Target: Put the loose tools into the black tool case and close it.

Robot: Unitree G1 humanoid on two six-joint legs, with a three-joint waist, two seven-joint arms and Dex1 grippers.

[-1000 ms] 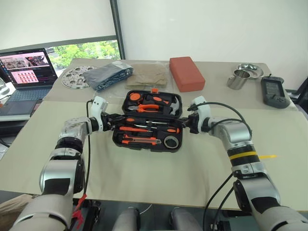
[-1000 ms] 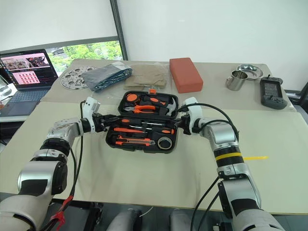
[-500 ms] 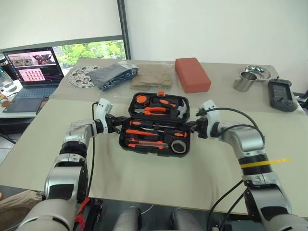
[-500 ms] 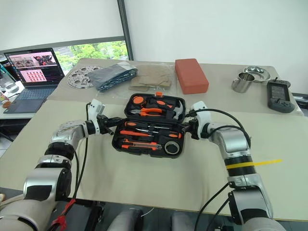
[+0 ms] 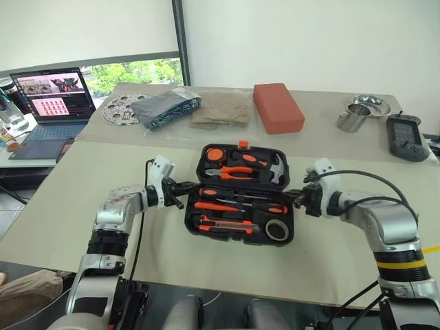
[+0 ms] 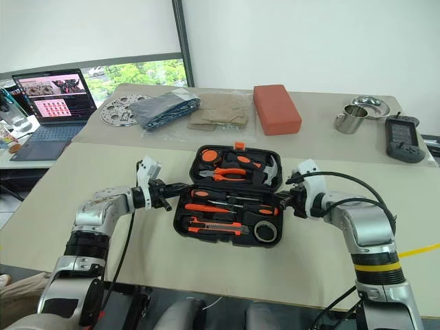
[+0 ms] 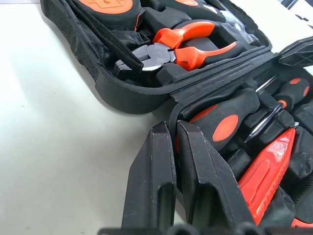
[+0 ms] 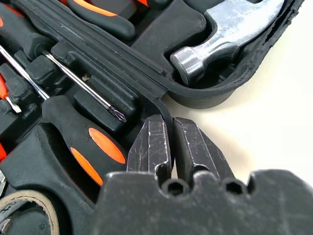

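The black tool case (image 5: 194, 218) lies open on the table in front of me, its lid flat behind the front half. In the front half's slots rest two black-orange screwdrivers (image 5: 207, 193), a small orange screwdriver (image 5: 220, 206), the utility knife (image 5: 223, 223) and a dark tape roll (image 5: 277, 230). The lid holds a hammer (image 8: 220, 34), pliers (image 7: 190, 44) and a tape measure (image 5: 214, 152). My left gripper (image 5: 183, 186) is shut, its tips against the case's left side by the hinge. The right gripper (image 5: 295, 199) is shut too, at the right side by the hinge.
At the back stand a red-orange block (image 5: 278, 106), a metal cup (image 5: 352, 117), a metal bowl (image 5: 370, 104) and a dark handheld device (image 5: 404, 134). A brown paper bag (image 5: 220, 110), a grey bag (image 5: 165, 110), a perforated disc (image 5: 122, 110) and a laptop (image 5: 51, 100) lie back left.
The view has shifted. Both hands have drawn back toward me, and the case lies a little farther from the red-orange block. The left gripper has shut.
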